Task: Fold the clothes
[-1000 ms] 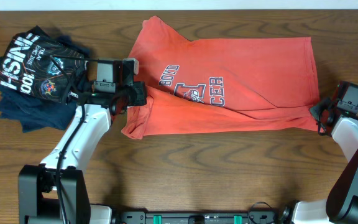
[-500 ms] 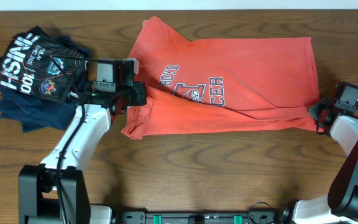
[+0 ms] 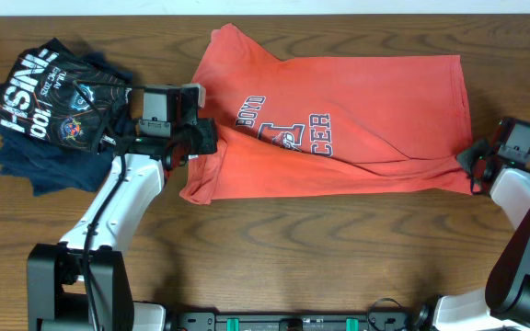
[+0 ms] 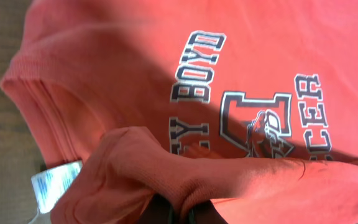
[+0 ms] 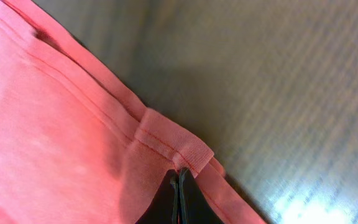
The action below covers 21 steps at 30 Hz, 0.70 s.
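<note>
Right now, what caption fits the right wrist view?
Right pincer shut on hem of red-orange cotton T-shirt, brown wooden table beside.

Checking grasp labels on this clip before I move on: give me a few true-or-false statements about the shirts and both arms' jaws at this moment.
1. The right gripper has its jaws shut on the hem of the red-orange T-shirt. True.
2. The navy shirts lie on top of the T-shirt. False: they sit in a pile apart from it, on the left arm's side of the wooden table.
3. The T-shirt's chest print faces up. True.
4. The left gripper hangs open over bare wood. False: its jaws are shut on bunched T-shirt fabric.
</note>
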Tool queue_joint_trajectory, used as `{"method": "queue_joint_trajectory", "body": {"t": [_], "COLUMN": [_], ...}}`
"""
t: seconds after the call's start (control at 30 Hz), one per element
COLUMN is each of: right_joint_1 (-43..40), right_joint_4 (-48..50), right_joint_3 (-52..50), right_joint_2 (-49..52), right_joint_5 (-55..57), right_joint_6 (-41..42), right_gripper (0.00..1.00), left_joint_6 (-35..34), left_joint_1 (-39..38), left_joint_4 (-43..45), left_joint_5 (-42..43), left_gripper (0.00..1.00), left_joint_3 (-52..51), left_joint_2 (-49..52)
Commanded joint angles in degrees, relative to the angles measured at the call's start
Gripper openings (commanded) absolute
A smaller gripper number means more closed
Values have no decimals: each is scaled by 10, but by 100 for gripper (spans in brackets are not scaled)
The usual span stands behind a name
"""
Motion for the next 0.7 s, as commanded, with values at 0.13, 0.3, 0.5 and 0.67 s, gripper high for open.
{"method": "queue_joint_trajectory", "body": {"t": [0.13, 0.3, 0.5, 0.67], "right_joint_1": [2, 2, 2, 2], "right_joint_4": [0, 15, 37, 41], "right_joint_3": [49, 61, 61, 61], "right_joint_2": [-5, -5, -5, -5], "right_joint_5": [-11, -12, -20, -31], "right_joint_6": [-5, -5, -5, -5], "right_gripper": [1, 1, 1, 1], "left_joint_6": [-1, -16, -17, -16], "left_joint_1": [0, 0, 0, 0], "left_joint_4": [23, 28, 38, 43], "left_joint_5": [-37, -67, -67, -67], "left_gripper": [6, 6, 6, 6], "left_joint_3": [-1, -1, -1, -1], "left_joint_2": [5, 5, 5, 5]}}
